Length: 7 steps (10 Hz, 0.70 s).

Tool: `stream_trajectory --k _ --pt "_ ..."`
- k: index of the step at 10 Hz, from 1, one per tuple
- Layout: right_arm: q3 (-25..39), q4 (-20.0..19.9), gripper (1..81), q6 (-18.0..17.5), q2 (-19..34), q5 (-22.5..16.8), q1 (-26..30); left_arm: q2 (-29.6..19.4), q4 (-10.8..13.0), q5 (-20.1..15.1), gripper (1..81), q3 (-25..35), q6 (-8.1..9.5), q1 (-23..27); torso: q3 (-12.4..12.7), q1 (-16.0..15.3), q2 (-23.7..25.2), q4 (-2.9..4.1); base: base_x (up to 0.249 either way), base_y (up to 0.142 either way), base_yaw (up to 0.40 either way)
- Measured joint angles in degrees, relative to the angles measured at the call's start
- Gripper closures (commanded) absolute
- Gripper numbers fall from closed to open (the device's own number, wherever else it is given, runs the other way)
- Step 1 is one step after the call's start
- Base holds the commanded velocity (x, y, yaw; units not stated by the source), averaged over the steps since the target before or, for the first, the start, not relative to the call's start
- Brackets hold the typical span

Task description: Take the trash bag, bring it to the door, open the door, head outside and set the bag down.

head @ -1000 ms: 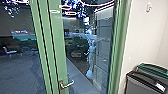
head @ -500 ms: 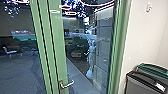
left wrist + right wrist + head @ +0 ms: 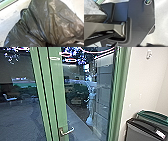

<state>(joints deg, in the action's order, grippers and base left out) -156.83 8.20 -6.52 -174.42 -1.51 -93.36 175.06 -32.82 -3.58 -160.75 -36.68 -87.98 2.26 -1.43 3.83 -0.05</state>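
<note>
The green-framed glass door (image 3: 58,92) and its handle (image 3: 68,131) stand left of bins (image 3: 140,130). Pale floor (image 3: 8,18) runs to a green edge beside the trash bag (image 3: 41,22), black, glossy and creased, at the left end effector (image 3: 48,44); its grip cannot be told, nor the right end effector's (image 3: 112,45).

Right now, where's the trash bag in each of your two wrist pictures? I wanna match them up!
Left wrist view: the trash bag is the big, dark, crinkly thing that takes up most of the picture.
Right wrist view: what looks like a smaller part of the bag peeks in beside the robot's own wide dark plate.
Shared landmark: pale floor past the bag, and past the plate.
</note>
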Motion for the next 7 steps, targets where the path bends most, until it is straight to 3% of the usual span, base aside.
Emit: stream_trajectory --k 4,7 --pt "0.1 0.0 1.0 0.0 -0.1 0.0 -0.6 -0.3 0.0 0.1 81.1 0.1 -0.02 0.2 0.0 0.0 0.0 0.00 0.000 0.000 0.243" --pt "0.3 0.0 1.0 0.0 0.4 0.2 -0.5 -2.1 0.0 0.1 81.1 3.5 -0.13 -0.2 0.0 0.0 0.0 0.00 0.000 0.000 0.247"
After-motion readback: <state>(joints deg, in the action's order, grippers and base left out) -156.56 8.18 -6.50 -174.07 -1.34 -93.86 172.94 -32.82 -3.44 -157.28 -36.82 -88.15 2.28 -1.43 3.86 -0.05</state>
